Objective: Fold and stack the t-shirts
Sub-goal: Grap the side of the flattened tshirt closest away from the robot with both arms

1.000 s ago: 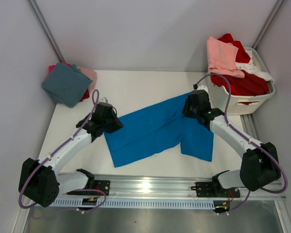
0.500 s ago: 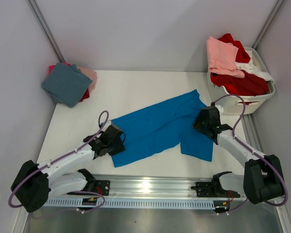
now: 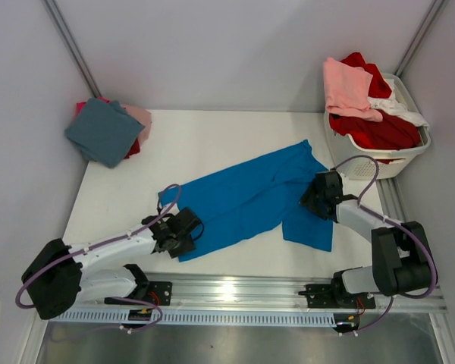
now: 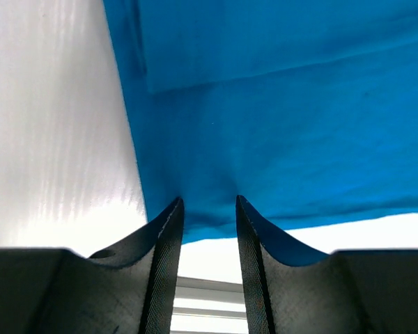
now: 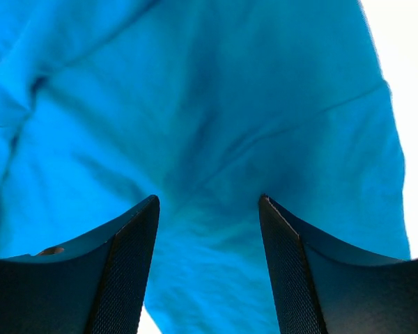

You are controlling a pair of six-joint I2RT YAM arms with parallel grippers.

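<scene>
Left gripper (image 4: 207, 200): jaws apart with a narrow gap. The tips rest on the near hem of the blue t-shirt (image 3: 243, 201), where the cloth puckers slightly. Bare white table and the rail show through the gap behind the tips, and nothing is clamped.
Left arm: lies low along the near-left part of the table, reaching to the shirt's near-left corner.
Right gripper (image 5: 209, 198): jaws well apart, low over wrinkled blue cloth. No fold is caught between them.
Right arm: bent in from the near-right, its wrist over the shirt's right end, just beside the basket.
Blue t-shirt: spread flat in the middle of the table, running diagonally from near-left to far-right. One flap extends toward the near edge on the right side.
Folded stack: at the far-left corner, well apart from the blue shirt. It has a teal t-shirt (image 3: 104, 130) on top, with pink and red edges showing under it.
Laundry basket (image 3: 379, 163): white and slatted, at the far-right corner. It holds a pale pink t-shirt (image 3: 347, 87) draped over its rim, red cloth (image 3: 379, 130) and a bit of white cloth (image 3: 402, 112).
Table (image 3: 227, 136): white, with a metal rail (image 3: 227, 292) along the near edge.
</scene>
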